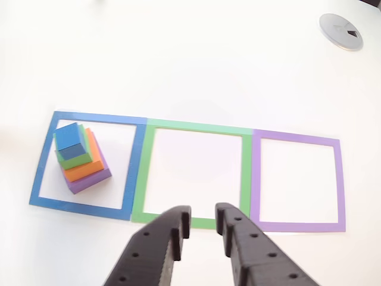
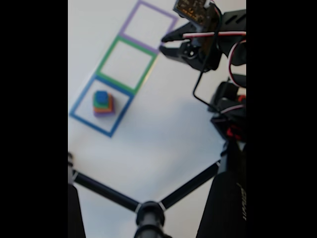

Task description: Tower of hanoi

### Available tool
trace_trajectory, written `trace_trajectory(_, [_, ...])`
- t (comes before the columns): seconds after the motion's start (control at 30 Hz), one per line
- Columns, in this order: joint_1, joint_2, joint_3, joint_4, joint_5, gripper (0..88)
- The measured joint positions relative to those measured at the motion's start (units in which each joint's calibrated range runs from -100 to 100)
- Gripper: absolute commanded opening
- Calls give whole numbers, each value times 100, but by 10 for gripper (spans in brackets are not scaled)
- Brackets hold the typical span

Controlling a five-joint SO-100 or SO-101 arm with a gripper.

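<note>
Your gripper (image 1: 203,229) comes in from the bottom edge of the other view, its two black ribbed fingers (image 1: 172,235) standing a narrow gap apart with nothing between them. The tips hang over the near bar of the green tape square (image 1: 196,130), the middle one of three outlines on the white table (image 1: 190,59). In the fixed view you see the same gripper (image 2: 166,44) high at the right, beside the green square (image 2: 106,52) and purple square (image 2: 130,16), with the arm's black body and cables trailing down behind it.

The tower is stacked whole and untouched, well away from the fingers. It sits inside the blue tape square (image 1: 40,173) at the left of the other view, towards that square's left side: the purple block (image 1: 89,182) at the bottom, then the orange block (image 1: 83,170), the green block (image 1: 76,159), and the blue cube (image 1: 69,138) on top. In the fixed view the stack (image 2: 103,104) appears blurred inside the blue outline (image 2: 81,101).

A round grey disc (image 1: 341,31) lies in the table's far right corner.
</note>
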Motion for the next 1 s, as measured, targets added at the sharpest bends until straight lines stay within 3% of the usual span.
trace_trajectory(0.23, [784, -338, 637, -468, -72, 1])
trace_trajectory(0.33, [971, -583, 956, -637, -647, 4])
trace_trajectory(0.47, [1205, -979, 1443, -750, -1817, 2])
trace_trajectory(0.83, [1088, -2153, 3656, -2056, -5737, 0])
trace_trajectory(1.0, [960, -2718, 4498, -2451, -7734, 0])
